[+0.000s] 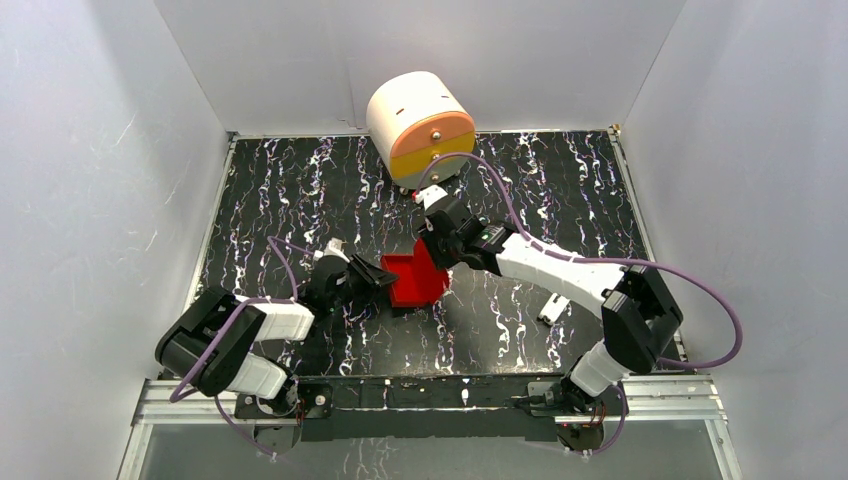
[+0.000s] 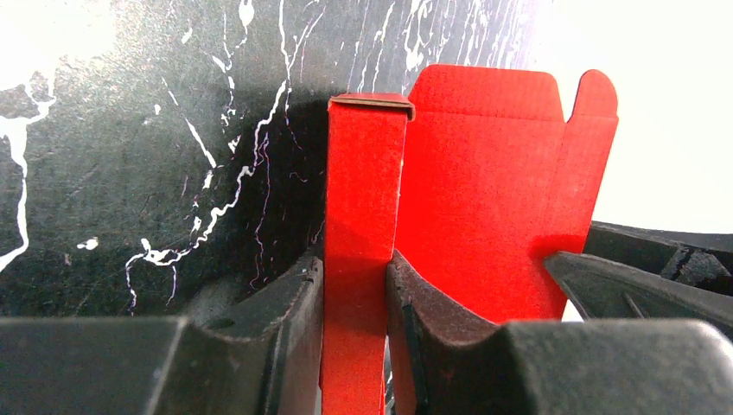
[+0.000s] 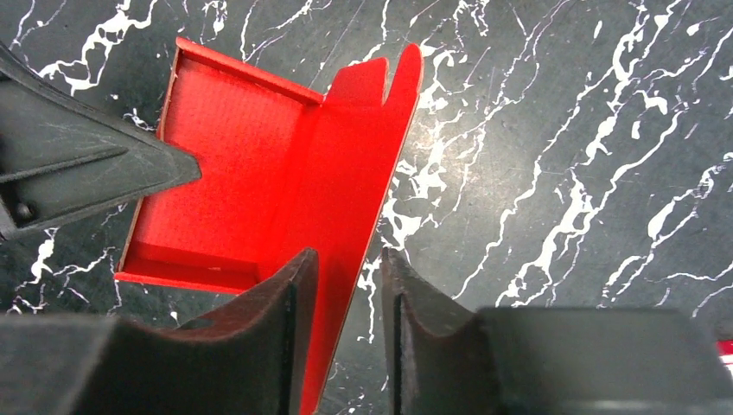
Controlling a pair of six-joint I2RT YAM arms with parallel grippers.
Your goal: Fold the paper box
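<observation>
The paper box point(image 1: 412, 283) sits half-formed mid-tabletop point(image 1: 560, 200), between both arms. The left gripper point(image 2: 354, 277) is clamped tight on its near side wall. The right gripper point(image 3: 348, 277), half open, straddles the tall upright flap point(image 3: 363, 173) edge-on. A sliver of gap shows, so it is probably not pinched yet.

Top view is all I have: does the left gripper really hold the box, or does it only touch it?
Observer: It holds it. In the left wrist view the left gripper is shut on one thin upright wall of the box.
Operator: And the right gripper, is it closed too?
Observer: No. In the right wrist view the right gripper straddles the edge of the raised flap. The card lies against one finger, with a gap to the other.
</observation>
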